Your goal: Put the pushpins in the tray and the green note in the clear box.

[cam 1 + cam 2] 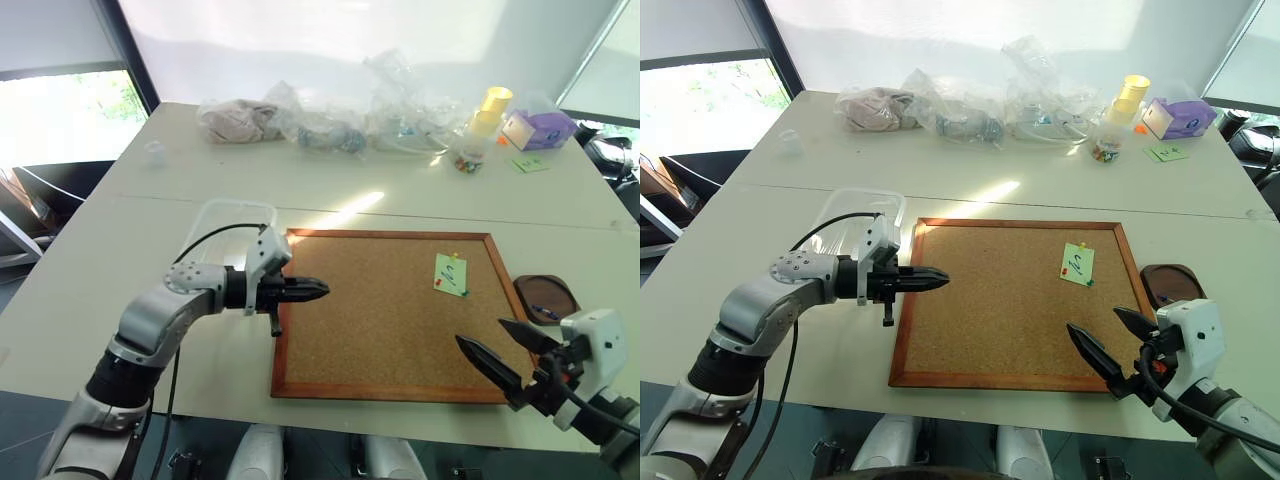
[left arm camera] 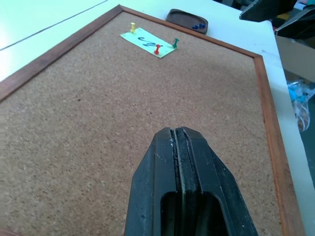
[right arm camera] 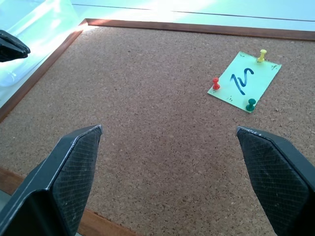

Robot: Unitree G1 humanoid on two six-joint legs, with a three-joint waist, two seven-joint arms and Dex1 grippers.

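On the white counter (image 1: 120, 250), going from left to right, the clear box (image 1: 232, 216) comes first, just beside the left edge of the corkboard (image 1: 380, 320). The left end effector (image 1: 318, 289) hangs over the board's left edge, pointing across it to the right, with its two black fingers (image 2: 179, 182) pressed together on nothing.

Next comes the corkboard itself, a brown cork sheet in a wooden frame, lying flat near the front edge of the counter. The green note (image 1: 451, 274) is pinned to the board's upper right part, with dark scribble on it. Three pushpins hold it: a yellow pin (image 3: 263, 54) midway along the top edge, a red pin (image 3: 215, 82) on the edge, and a green pin (image 3: 251, 103) at one corner.

The right end effector (image 1: 500, 348) sits over the board's lower right corner, near the front frame, its fingers (image 3: 74, 167) spread wide apart and empty, aimed toward the note.

Just right of the board's frame lies the tray (image 1: 545, 296), dark brown, with small blue pins (image 2: 199, 26) inside it.

Along the far side of the counter lie clear plastic bags (image 1: 300, 122), a yellow-lidded bottle (image 1: 487, 115), a purple box (image 1: 538, 129) and a second green note (image 1: 529, 164).
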